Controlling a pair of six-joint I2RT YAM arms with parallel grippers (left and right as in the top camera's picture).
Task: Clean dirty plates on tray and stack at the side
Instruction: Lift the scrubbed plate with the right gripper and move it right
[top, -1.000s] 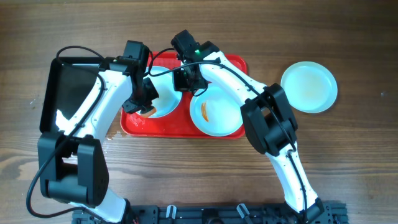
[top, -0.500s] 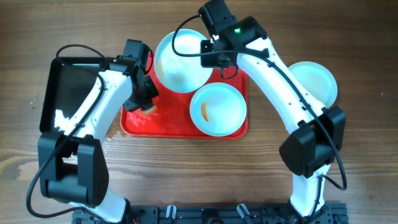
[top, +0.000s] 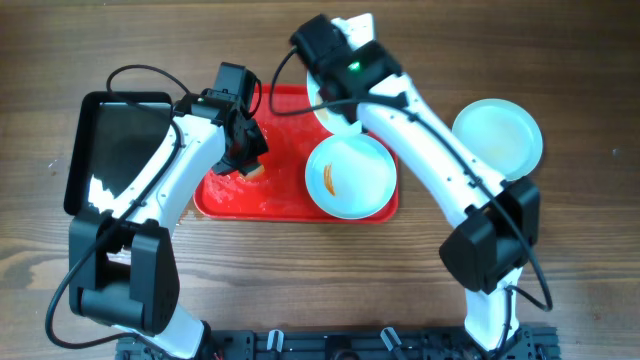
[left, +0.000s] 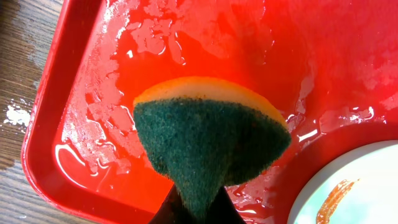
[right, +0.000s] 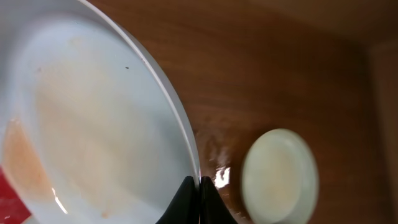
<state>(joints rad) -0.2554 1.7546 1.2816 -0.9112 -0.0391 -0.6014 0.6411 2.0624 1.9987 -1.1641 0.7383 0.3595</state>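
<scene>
The red tray (top: 285, 200) lies wet at mid-table, and its bare floor (left: 81, 106) fills the left wrist view. My left gripper (top: 244, 152) is shut on a green and yellow sponge (left: 208, 140), just above the tray's left half. One plate (top: 350, 178) with an orange smear (left: 336, 196) sits on the tray's right half. My right gripper (right: 199, 186) is shut on the rim of a second plate (right: 93, 118), held tilted above the tray's far right corner (top: 323, 108) and mostly hidden under the arm. A third plate (top: 497, 140) rests on the table at the right (right: 280, 177).
A black tray (top: 115, 150) lies on the wooden table left of the red one. Both arms reach in from the near edge and cross over the red tray. Water drops lie on the wood by the red tray's near left corner (left: 15, 115).
My right gripper lifted its plate off the tray's left half and carried it up and to the right, tilting it. The left gripper with the sponge shifted slightly to the right over the bare tray.
</scene>
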